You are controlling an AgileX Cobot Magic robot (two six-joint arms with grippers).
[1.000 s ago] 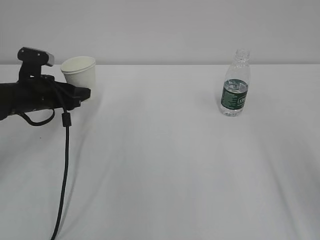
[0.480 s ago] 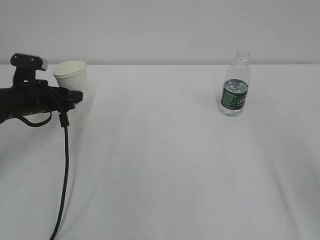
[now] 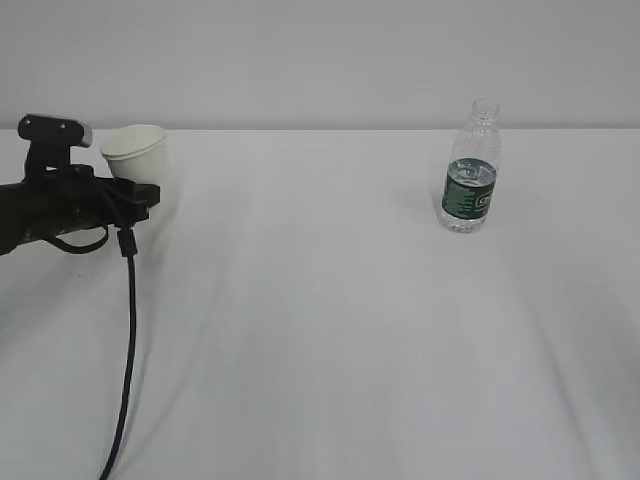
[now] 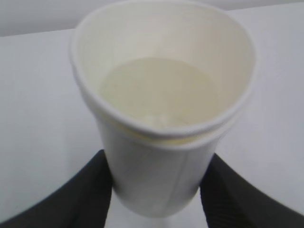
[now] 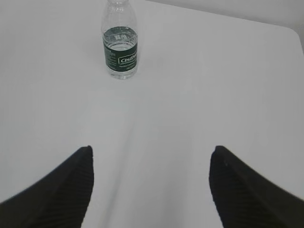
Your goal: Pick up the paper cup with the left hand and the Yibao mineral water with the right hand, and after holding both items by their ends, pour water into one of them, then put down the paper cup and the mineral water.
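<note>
While the left claw (image 4: 156,190) grips the paper cup (image 3: 137,158) low on its sides, the cup leans slightly at the far left of the white bench (image 3: 330,330). Well apart on the right, the Yibao mineral water (image 3: 470,170) stands upright, uncapped, partly filled. From its wrist view, the right claw (image 5: 151,183) hangs spread wide, short of the bottle.

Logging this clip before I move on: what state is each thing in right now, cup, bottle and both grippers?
paper cup: clamped between the left fingers, tilted, liquid inside.
Yibao mineral water: upright on the table, uncapped, partly filled, nothing touching it.
left hand: shut on the cup's lower body.
right hand: open, empty, short of the bottle.
</note>
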